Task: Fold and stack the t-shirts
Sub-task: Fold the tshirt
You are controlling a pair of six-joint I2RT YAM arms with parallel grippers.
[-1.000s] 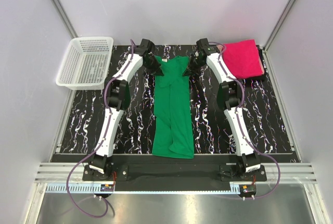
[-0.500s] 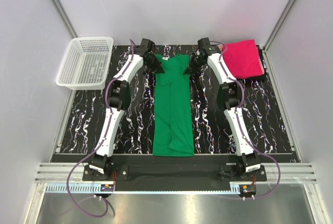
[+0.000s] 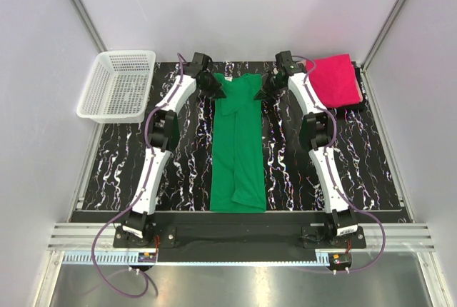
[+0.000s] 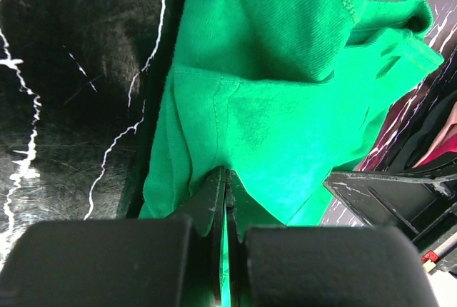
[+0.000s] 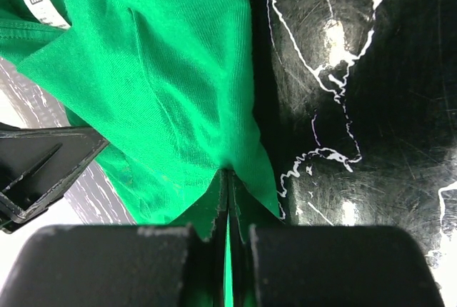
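Green t-shirt [image 3: 239, 146] lies mid-bench as a long narrow strip, no sleeves showing, collar end far from the arm bases. Left fingers [image 4: 212, 200] are clenched on its far left corner. Right fingers [image 5: 214, 203] are clenched on its far right corner. Pink t-shirt [image 3: 334, 80] sits folded at the far right of the bench [image 3: 357, 157]. Judged: lengthwise folds look done; crosswise folding and stacking with the pink one remain.

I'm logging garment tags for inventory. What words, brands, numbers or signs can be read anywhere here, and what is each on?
White neck label on the green t-shirt: dark print, too small and blurred to read.
Pink t-shirt, white mesh basket, marbled table: no text visible.
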